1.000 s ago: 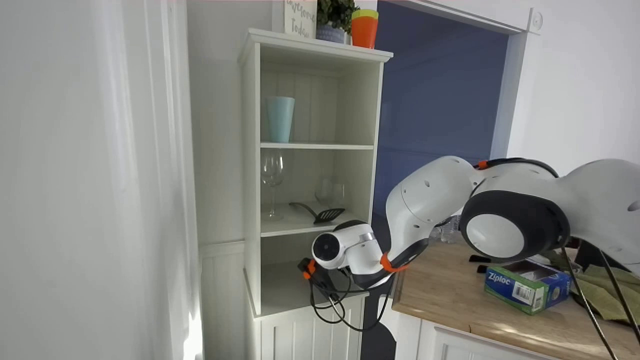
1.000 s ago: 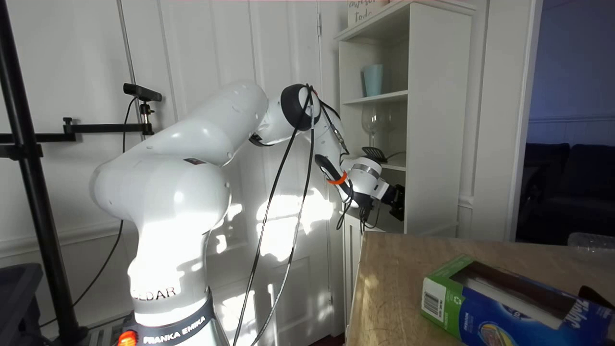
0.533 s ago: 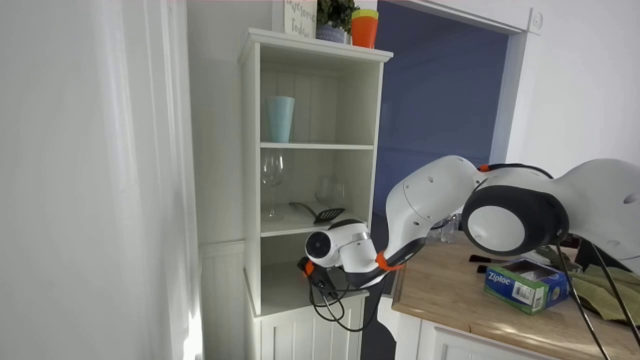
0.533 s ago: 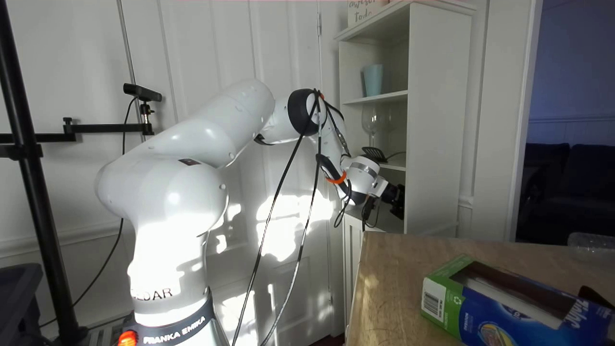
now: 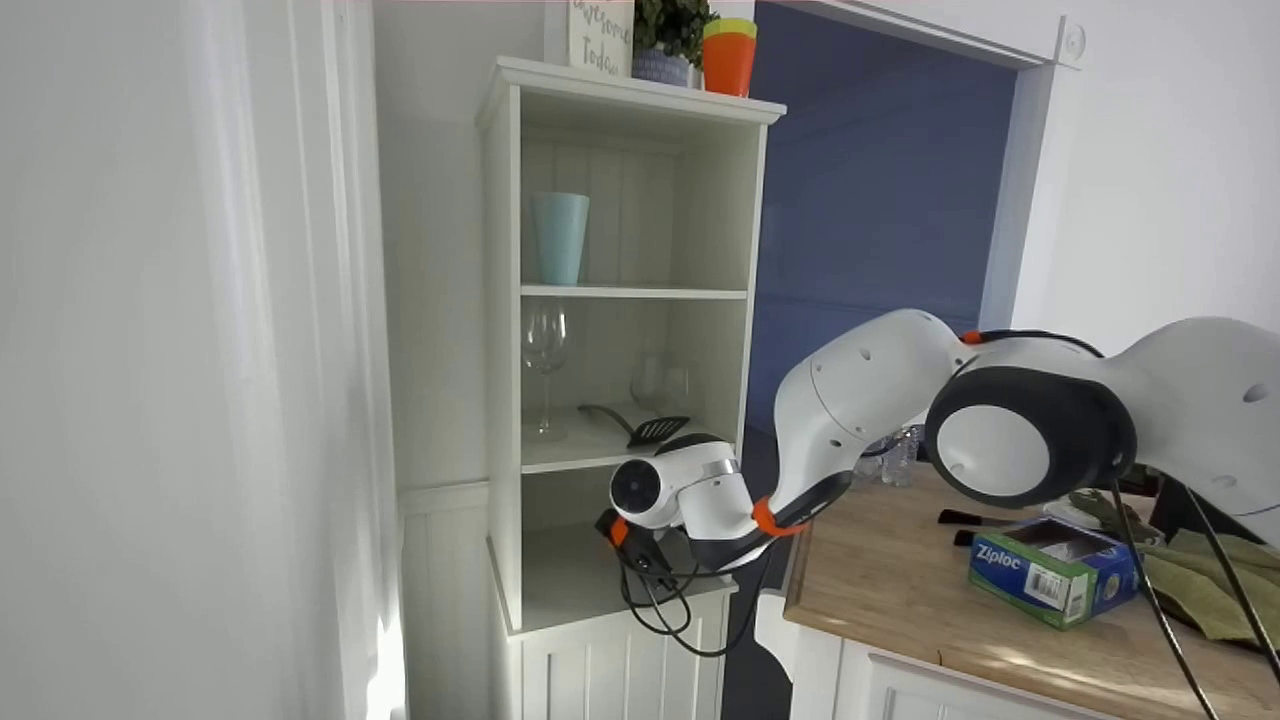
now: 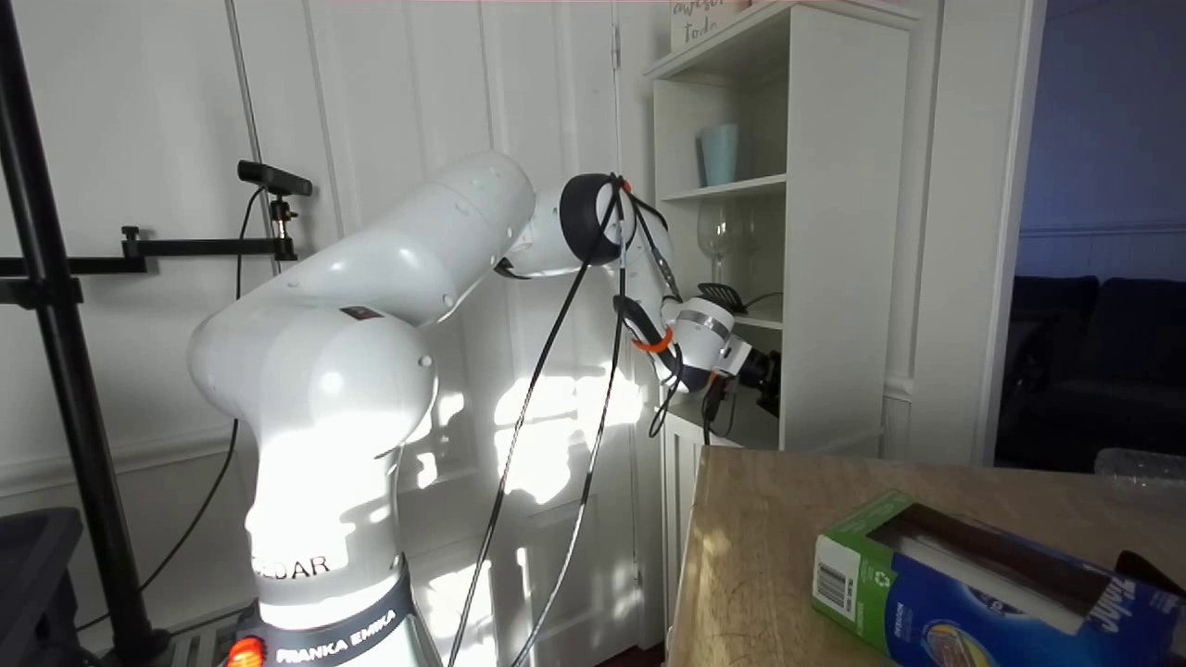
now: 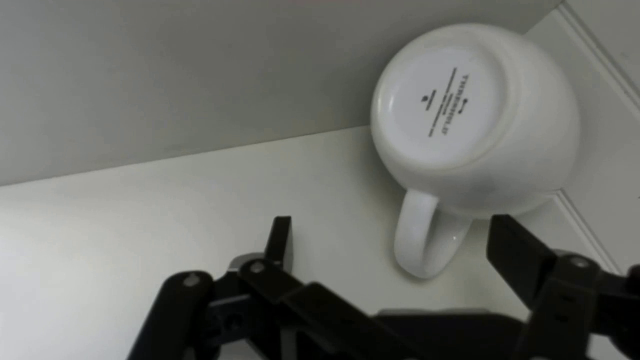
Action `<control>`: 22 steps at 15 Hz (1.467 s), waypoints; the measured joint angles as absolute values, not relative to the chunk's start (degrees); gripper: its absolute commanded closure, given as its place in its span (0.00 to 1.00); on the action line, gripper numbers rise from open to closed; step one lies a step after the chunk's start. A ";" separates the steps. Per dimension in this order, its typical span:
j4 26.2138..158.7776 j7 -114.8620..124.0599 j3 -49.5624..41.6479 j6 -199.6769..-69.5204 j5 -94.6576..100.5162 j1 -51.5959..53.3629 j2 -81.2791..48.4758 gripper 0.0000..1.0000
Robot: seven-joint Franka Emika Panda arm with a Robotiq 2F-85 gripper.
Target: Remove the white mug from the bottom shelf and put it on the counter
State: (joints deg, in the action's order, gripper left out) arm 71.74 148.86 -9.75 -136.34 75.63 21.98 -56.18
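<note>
Leans slightly nearer the white shelving unit [image 6: 843, 241] than a second ago, by the counter [image 5: 880, 580], probably for easy set-down; bends the arm [image 6: 422, 236] low, presumably to clear the middle shelf [image 5: 585, 462]. Reaches into the bottom shelf [image 5: 565, 590] with the gripper [image 7: 391, 222] spread wide, holding nothing, likely to take the white mug [image 7: 480, 115] there, upended or tipped, cannot tell which, by the handle [image 7: 413, 235] between the fingers [image 7: 517, 255].
</note>
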 measured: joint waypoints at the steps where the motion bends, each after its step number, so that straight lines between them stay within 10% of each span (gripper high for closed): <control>1: 71.64 148.84 -9.52 -136.34 75.77 21.71 -56.19 0.02; 2: 71.56 148.83 -9.32 -136.34 75.87 21.42 -56.20 0.27; 13: 71.03 148.87 -8.40 -136.35 78.09 20.41 -56.36 0.95; 22: 71.10 148.93 -6.21 -136.35 78.36 20.37 -56.64 0.95</control>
State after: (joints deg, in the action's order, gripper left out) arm 71.10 148.93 -6.21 -136.35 78.36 20.37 -56.64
